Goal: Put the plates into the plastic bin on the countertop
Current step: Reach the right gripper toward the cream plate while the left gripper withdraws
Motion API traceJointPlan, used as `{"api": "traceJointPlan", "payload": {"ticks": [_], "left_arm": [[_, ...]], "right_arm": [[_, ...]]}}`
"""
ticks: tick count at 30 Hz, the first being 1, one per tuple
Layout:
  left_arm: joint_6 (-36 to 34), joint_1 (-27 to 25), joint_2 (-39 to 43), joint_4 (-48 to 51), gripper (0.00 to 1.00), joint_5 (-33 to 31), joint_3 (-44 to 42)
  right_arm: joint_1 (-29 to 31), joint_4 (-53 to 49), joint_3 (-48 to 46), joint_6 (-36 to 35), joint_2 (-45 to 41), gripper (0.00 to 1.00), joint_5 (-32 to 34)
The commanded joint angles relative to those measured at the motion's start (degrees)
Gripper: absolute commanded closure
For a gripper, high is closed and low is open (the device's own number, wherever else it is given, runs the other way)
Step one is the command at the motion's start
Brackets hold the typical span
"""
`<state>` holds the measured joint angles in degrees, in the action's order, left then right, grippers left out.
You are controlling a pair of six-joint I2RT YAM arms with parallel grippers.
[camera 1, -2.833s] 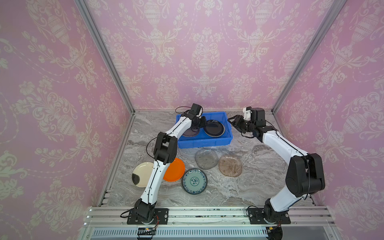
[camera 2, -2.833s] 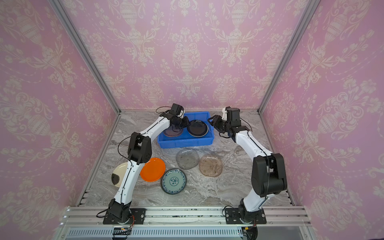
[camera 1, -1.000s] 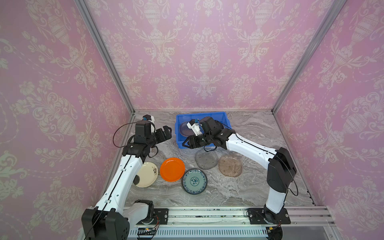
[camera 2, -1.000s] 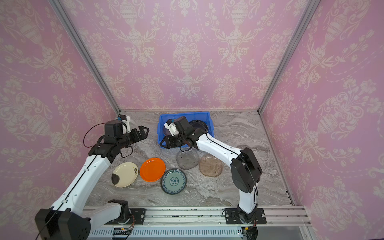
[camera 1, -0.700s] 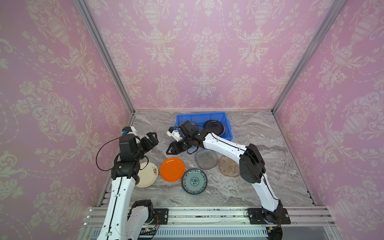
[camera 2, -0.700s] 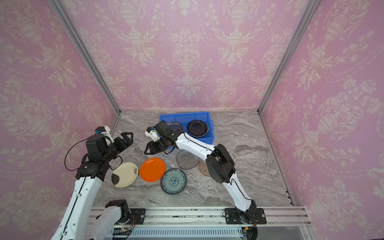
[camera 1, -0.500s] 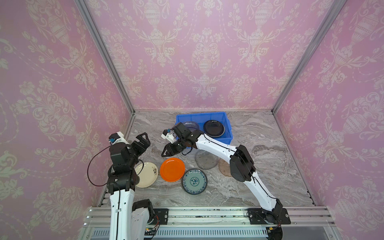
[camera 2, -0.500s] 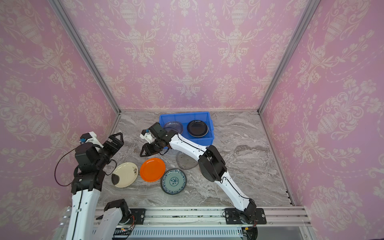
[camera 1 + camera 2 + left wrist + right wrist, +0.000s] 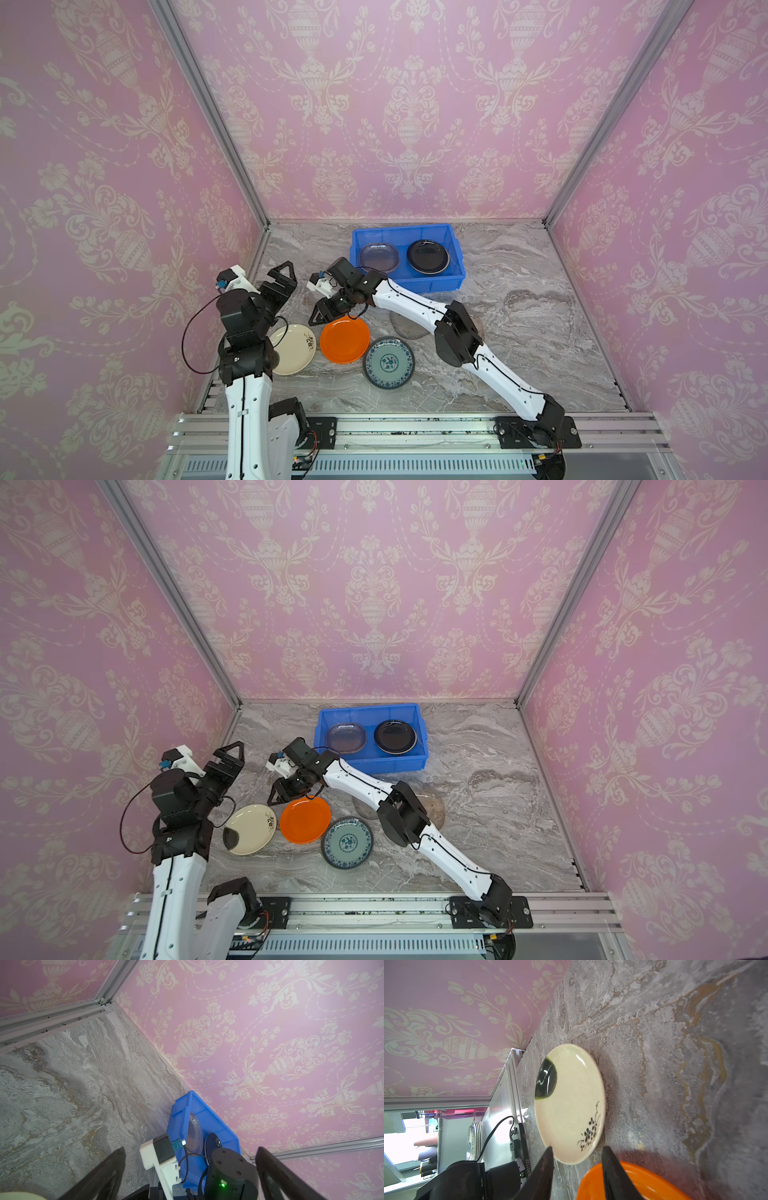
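The blue plastic bin (image 9: 455, 266) (image 9: 419, 750) stands at the back of the countertop (image 9: 519, 332). It holds a translucent grey plate (image 9: 379, 257) and a black plate (image 9: 428, 256). On the countertop lie a cream plate (image 9: 293, 349) (image 9: 571, 1103), an orange plate (image 9: 345, 338) (image 9: 643, 1184), a teal floral plate (image 9: 388, 362) and a glass plate (image 9: 409, 328) partly under the right arm. My right gripper (image 9: 326, 318) (image 9: 577, 1148) is open, its jaws above the orange plate's far-left rim. My left gripper (image 9: 278, 282) (image 9: 190, 1148) is wide open and empty, raised at the left.
A brownish glass plate (image 9: 434, 808) lies mostly behind the right arm's elbow. Pink walls close in the back and both sides. An aluminium rail (image 9: 415, 428) runs along the front edge. The right arm stretches across the middle, from front right to centre left.
The right arm has swung from the bin leftward and down to the orange plate, its jaws narrowing. The left arm has drawn back toward the front left, now wide open.
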<state>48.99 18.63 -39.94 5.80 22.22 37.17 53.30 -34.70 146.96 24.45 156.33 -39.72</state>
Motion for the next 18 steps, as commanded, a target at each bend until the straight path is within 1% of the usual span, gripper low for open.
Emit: {"api": "traceJointPlan", "payload": {"ticks": [1, 18], "left_arm": [[-0.12, 0.52, 0.59, -1.13, 0.01, 1.47, -0.6], [-3.36, 0.07, 1.68, 1.39, 0.01, 0.11, -1.78]], "right_arm": [[0.4, 0.62, 3.18, 1.86, 2.74, 0.6, -0.85], [1.33, 1.42, 8.25, 5.54, 7.97, 0.62, -1.58]]}}
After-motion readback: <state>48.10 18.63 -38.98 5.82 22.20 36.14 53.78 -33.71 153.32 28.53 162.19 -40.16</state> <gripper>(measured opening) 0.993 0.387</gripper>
